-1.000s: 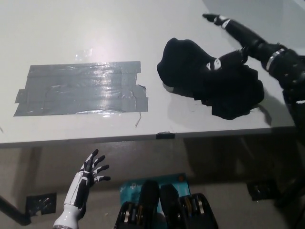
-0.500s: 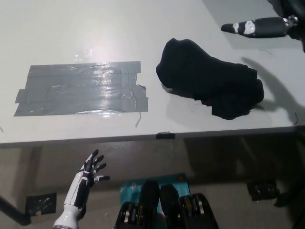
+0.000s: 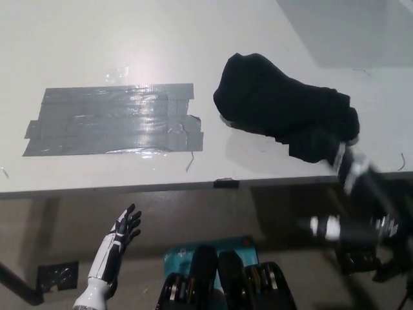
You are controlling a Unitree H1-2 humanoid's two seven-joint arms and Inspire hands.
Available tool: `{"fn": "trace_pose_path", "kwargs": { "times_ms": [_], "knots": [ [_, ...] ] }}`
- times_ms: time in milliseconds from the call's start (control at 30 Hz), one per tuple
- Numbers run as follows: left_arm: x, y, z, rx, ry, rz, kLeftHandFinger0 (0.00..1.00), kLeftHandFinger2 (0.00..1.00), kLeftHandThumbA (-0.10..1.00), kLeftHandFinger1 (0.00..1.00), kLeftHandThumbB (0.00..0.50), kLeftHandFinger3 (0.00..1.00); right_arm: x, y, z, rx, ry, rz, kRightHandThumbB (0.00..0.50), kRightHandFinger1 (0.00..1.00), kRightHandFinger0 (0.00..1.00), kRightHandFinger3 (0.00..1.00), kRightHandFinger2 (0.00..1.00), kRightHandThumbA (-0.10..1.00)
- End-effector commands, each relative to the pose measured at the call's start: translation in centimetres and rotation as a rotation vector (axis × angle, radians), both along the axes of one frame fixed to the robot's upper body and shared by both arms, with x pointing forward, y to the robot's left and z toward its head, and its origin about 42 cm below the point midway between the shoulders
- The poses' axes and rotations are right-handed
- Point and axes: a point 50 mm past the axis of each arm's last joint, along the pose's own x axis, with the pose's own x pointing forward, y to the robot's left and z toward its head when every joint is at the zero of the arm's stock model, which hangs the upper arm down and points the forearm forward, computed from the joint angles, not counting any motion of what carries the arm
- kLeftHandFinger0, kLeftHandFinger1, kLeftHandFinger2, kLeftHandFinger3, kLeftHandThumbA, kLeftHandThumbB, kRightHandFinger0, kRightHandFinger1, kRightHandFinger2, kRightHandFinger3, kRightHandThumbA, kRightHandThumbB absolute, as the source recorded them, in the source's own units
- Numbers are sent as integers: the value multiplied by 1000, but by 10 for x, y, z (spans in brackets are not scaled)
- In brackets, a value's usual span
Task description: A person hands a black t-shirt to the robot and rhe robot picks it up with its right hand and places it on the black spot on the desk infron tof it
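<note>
With the right hand (image 3: 361, 177) now swung level toward the near desk (image 3: 193, 51) edge and blurred, grip indeterminable, the t-shirt (image 3: 284, 113) lies ungrasped, right of the tape patch (image 3: 113, 119); left hand (image 3: 119, 236) idle, released, below.

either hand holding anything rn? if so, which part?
Nothing held. Black t-shirt lies bunched on the desk. Left hand empty, fingers apart, below the desk edge. Right hand is blurred; state unclear.
</note>
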Motion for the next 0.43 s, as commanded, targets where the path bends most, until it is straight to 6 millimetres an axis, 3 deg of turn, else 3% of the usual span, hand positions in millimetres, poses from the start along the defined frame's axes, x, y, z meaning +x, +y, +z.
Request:
{"fn": "trace_pose_path", "kwargs": {
  "times_ms": [0,67,133,300,400],
  "knots": [
    [5,-5,10,31,-54,-29,1000,1000,1000,1000,500,1000,1,1,-43,31,26,-39,300,1000,1000,1000,1000,1000],
    [6,-3,12,26,-60,-25,1000,1000,1000,1000,500,1000,7,4,-72,-33,95,-47,277,1000,1000,1000,1000,1000],
    [6,-4,14,32,-60,-23,1000,1000,1000,1000,500,1000,11,3,-88,-78,140,-37,260,1000,1000,1000,1000,1000],
    [7,-6,12,35,-66,-36,1000,1000,1000,1000,500,1000,13,2,-104,-108,196,-34,298,1000,1000,1000,1000,1000],
    [7,-4,11,42,-64,-40,1000,1000,1000,1000,500,1000,14,3,-107,-122,200,-30,287,1000,1000,1000,1000,1000]
  ]
}}
